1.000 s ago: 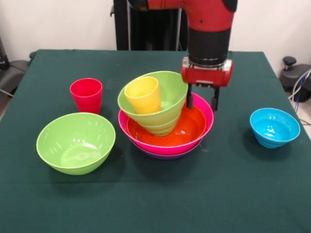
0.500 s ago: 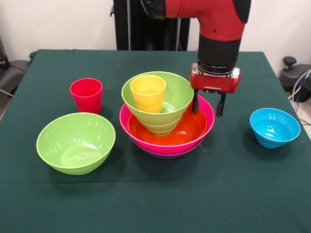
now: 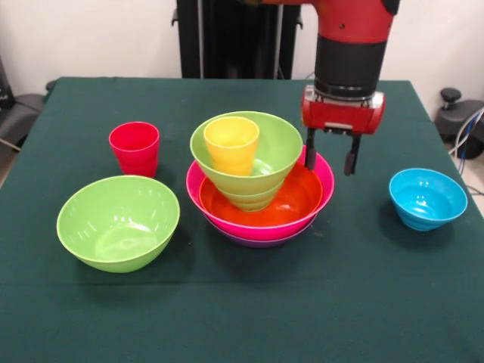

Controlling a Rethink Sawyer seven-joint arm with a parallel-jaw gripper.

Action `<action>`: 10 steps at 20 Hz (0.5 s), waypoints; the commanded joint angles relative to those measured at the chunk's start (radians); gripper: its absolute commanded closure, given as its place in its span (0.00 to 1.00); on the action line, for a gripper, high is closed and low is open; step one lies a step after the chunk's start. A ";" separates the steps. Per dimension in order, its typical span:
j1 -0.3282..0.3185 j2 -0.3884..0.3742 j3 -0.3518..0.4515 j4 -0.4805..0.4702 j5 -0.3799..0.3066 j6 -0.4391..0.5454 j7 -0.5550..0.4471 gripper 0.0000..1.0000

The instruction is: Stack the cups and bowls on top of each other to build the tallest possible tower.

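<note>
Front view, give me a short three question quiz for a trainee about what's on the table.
1. True or false: the yellow cup sits inside a lime green bowl on the tower.
2. Which stands alone on the cloth? A) the red cup B) a purple cup C) a pink cup
3. Fill in: the gripper hangs with its fingers ____, holding nothing.

Key: 1 true; 2 A; 3 open.

1. The tower stands mid-counter; a cup sits in its top bowl.
2. Left: another cup, a bowl before it.
3. Right: a lone bowl.
</note>
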 commanded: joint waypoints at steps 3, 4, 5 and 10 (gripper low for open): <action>-0.084 -0.251 0.076 0.055 0.078 0.343 -0.070 0.00; -0.084 -0.280 0.073 0.054 0.088 0.388 -0.077 0.00; -0.088 -0.297 0.077 0.059 0.096 0.410 -0.079 0.00; -0.070 -0.266 0.091 0.054 0.097 0.378 -0.029 0.00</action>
